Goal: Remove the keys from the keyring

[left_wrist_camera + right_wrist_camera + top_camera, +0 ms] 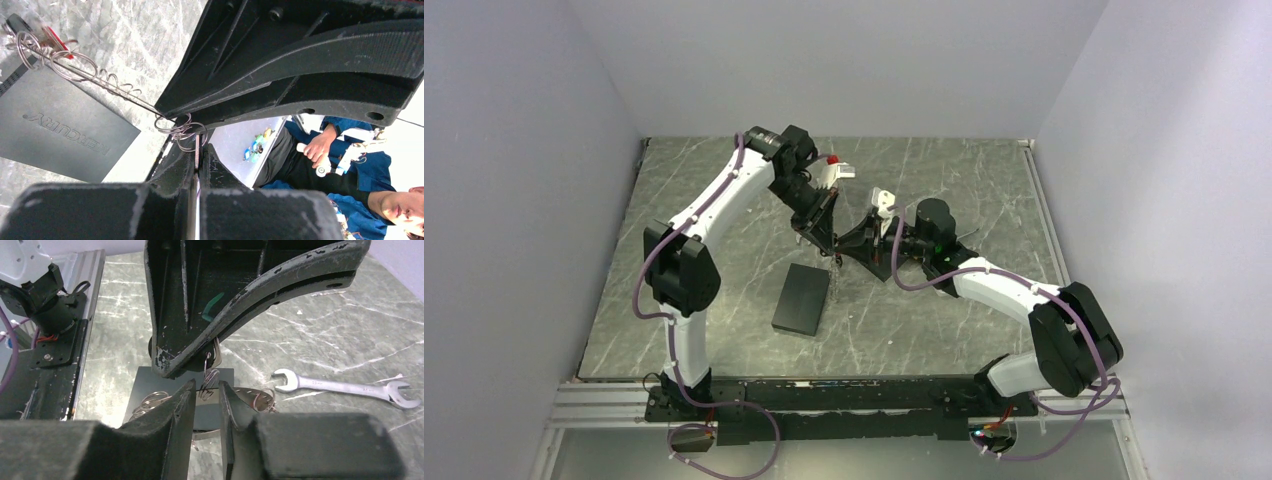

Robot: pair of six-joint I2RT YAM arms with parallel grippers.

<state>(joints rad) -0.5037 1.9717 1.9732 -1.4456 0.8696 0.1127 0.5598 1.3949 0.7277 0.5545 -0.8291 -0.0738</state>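
Note:
My left gripper (828,243) is shut on a thin flat key (197,150), seen edge-on between its fingers. That key hangs in a cluster of small wire rings (181,131). From there the keyring's thin wire (100,82) runs up-left to more rings and a red piece (54,36). My right gripper (206,390) meets the left one tip to tip. Its jaws stand a narrow gap apart around the ring cluster (209,379). More keys and rings (255,397) hang beside its right finger, over a black box (802,298).
The black box is flat, marked MERCURY (55,130), and lies below both grippers. A long silver wrench (345,387) lies on the marble table to the right. The arm-base rail (824,400) runs along the near edge.

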